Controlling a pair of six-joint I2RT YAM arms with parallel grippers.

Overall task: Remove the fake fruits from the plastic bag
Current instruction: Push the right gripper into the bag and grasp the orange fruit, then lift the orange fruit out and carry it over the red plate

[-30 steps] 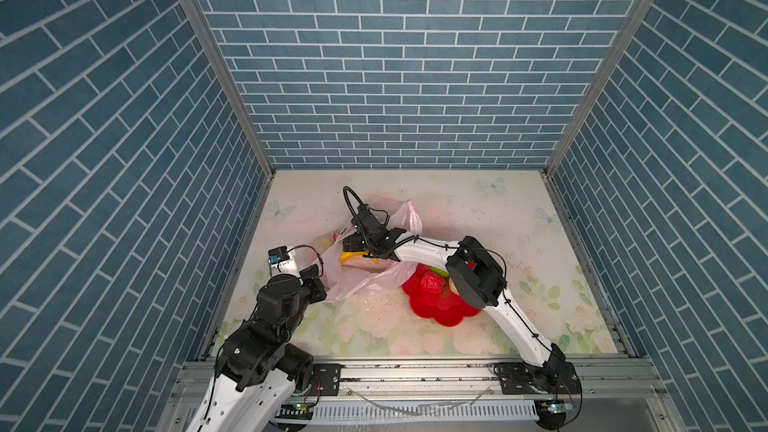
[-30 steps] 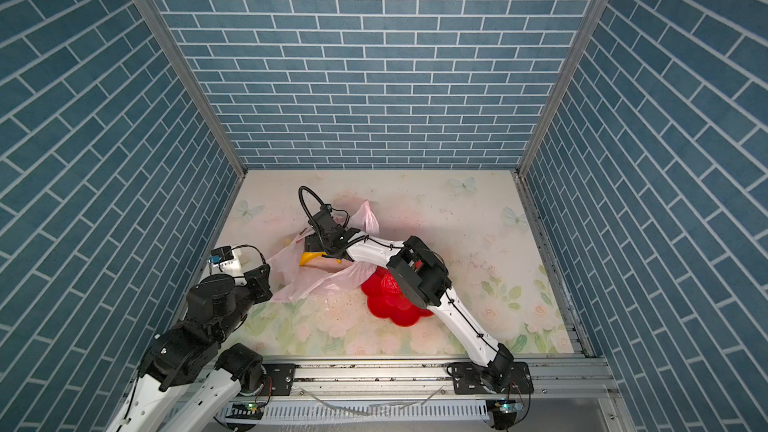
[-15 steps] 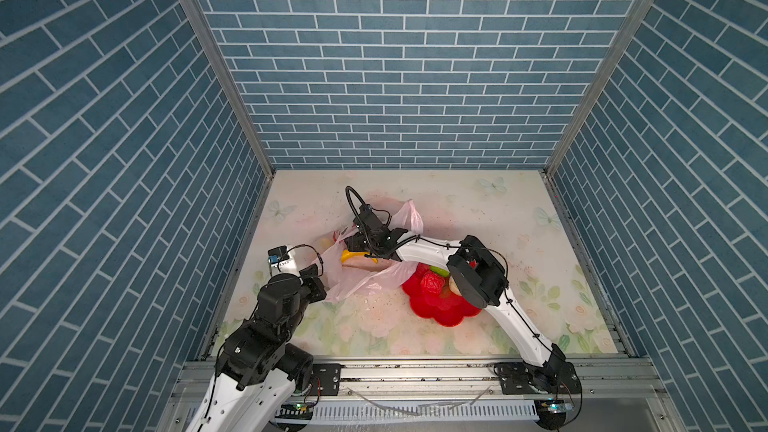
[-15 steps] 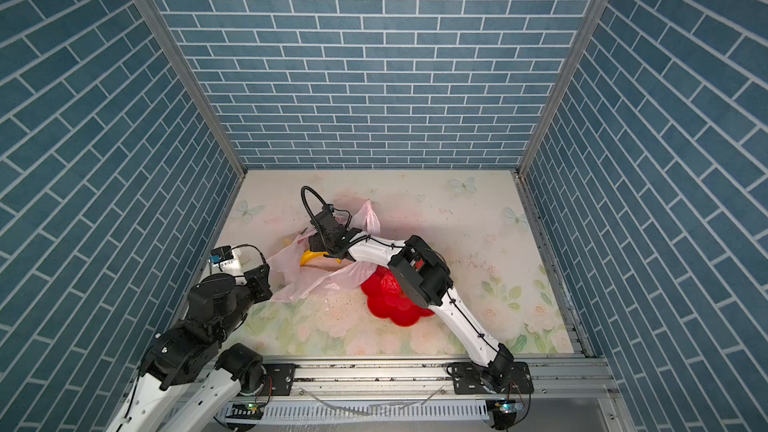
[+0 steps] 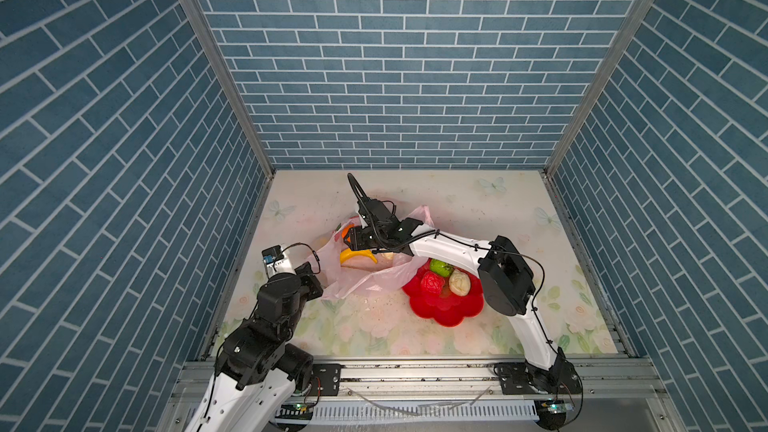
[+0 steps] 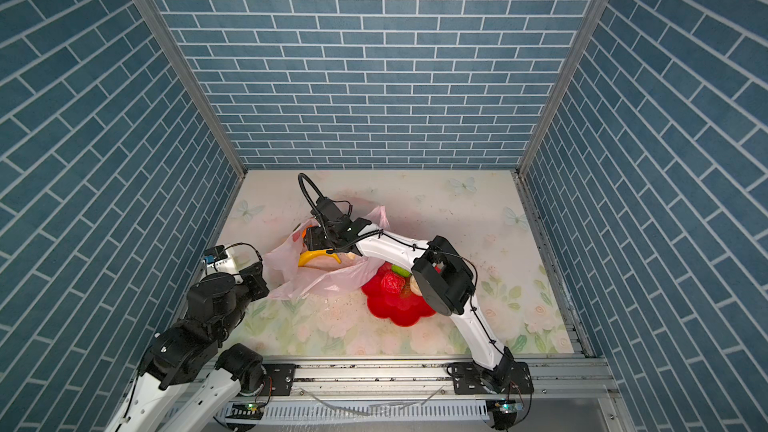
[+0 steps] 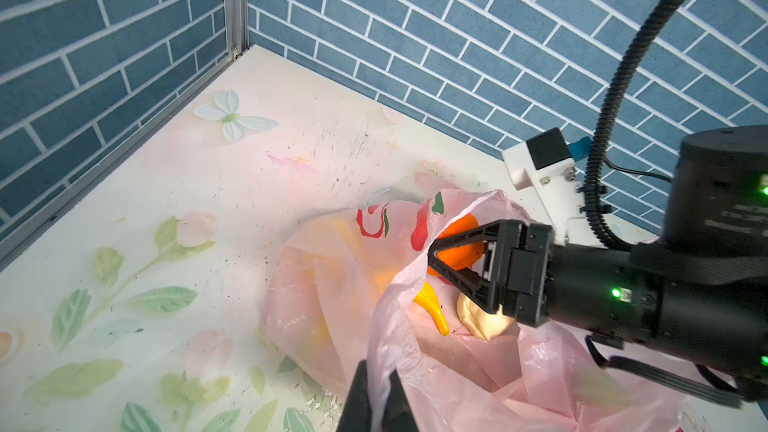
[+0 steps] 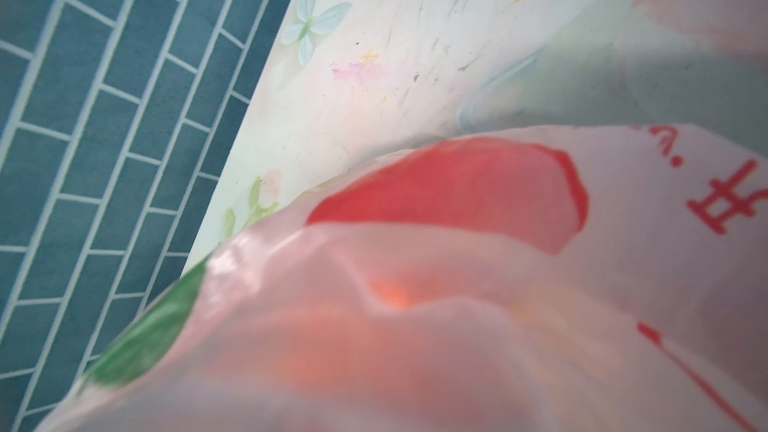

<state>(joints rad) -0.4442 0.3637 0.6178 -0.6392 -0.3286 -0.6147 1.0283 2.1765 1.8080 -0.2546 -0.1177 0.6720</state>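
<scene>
The pink plastic bag (image 5: 365,280) (image 6: 316,280) lies crumpled left of centre, mouth open. My left gripper (image 7: 380,388) (image 5: 321,284) is shut on the bag's near rim. My right gripper (image 7: 432,252) (image 5: 351,238) reaches into the mouth and is shut on the orange fruit (image 7: 461,222) (image 5: 346,230). A yellow banana (image 7: 432,309) (image 5: 357,256) and a cream fruit (image 7: 478,322) lie inside the bag below it. In the right wrist view the bag (image 8: 457,347) covers the jaws. A green fruit (image 5: 440,267), a red fruit (image 5: 431,283) and a cream fruit (image 5: 459,282) sit in the red dish.
The red flower-shaped dish (image 5: 444,309) (image 6: 395,311) stands just right of the bag, partly under the right arm's elbow. Blue brick walls close in the floral table on three sides; the left wall stands close to the bag and the left arm.
The right gripper's jaws have narrowed around the orange fruit inside the bag mouth. The left gripper keeps its hold on the bag rim and has not moved.
</scene>
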